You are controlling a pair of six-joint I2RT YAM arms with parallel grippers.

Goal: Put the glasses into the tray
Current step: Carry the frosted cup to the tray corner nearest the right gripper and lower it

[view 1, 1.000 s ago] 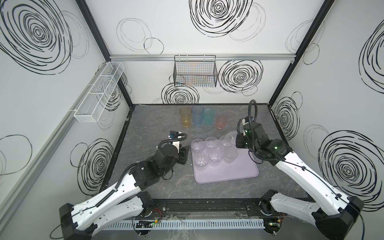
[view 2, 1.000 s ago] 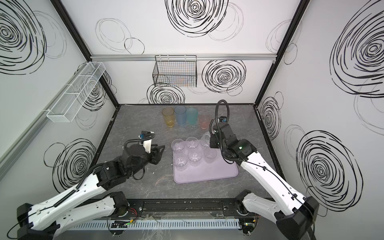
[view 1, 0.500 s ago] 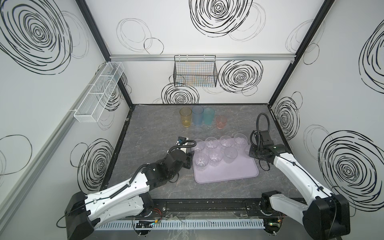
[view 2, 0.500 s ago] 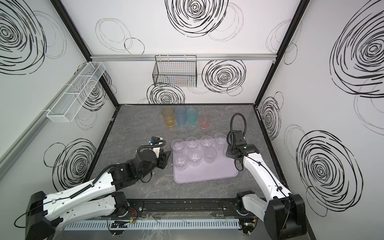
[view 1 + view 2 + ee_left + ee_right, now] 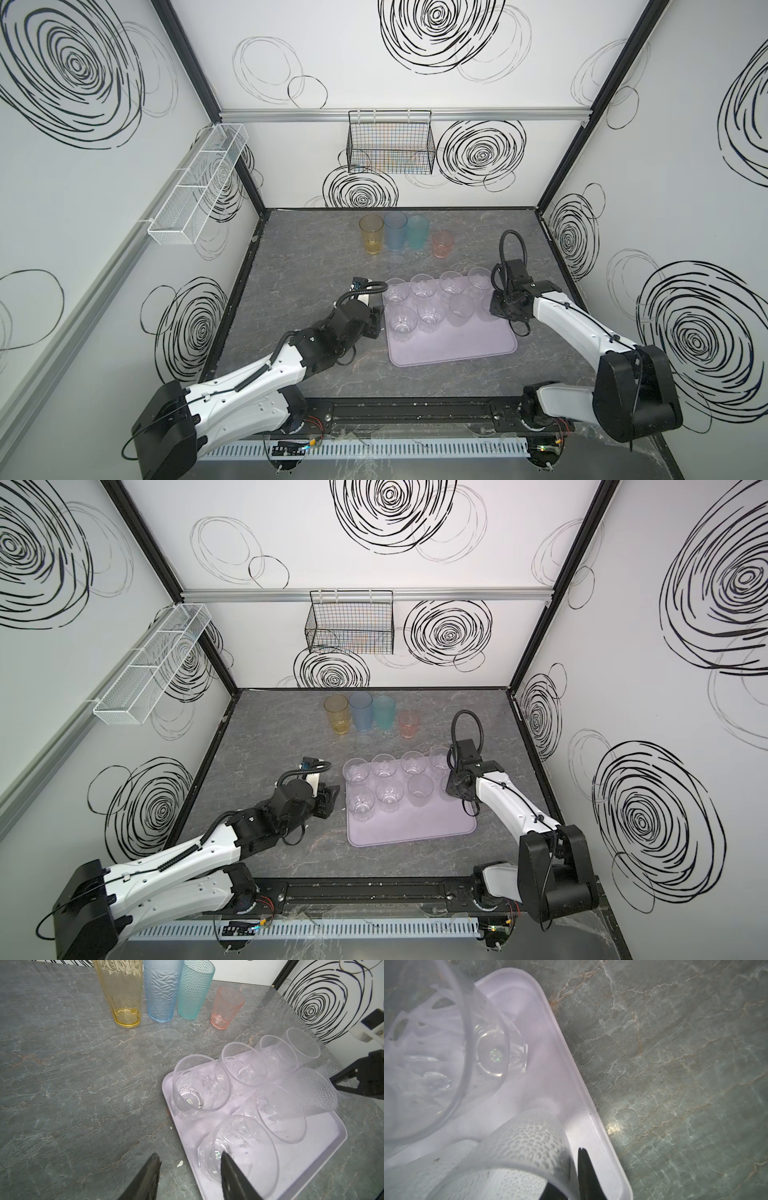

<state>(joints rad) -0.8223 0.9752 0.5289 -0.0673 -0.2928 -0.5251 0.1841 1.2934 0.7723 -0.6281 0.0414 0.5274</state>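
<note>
the right gripper (image 5: 572, 1157) was pinched on the wall of a frosted glass (image 5: 525, 1142), one finger inside the mouth and one outside. the glass sat low at the tray (image 5: 591, 1109) edge nearest that arm, just beside the rim; whether its foot touched the floor could not be told. the left gripper (image 5: 189, 1155) was spread and empty, low over the table (image 5: 72, 1064) at the tray's other side, one finger near the closest clear glass (image 5: 239, 1147).

seven more colourless glasses (image 5: 422, 286) crowded the rear half of the tray in a top view. amber (image 5: 122, 993), blue (image 5: 162, 991), teal (image 5: 193, 991) and pink (image 5: 225, 1007) glasses stood on the table behind it, the first three nearly touching.

risks, as i judged them: if the foot came down on the rim, the glass would tilt and roll out. the inner finger could drag the glass up on leaving and tip it into its neighbour. the left finger could nudge the clear glass. the packed tinted row left little room for a finger.
</note>
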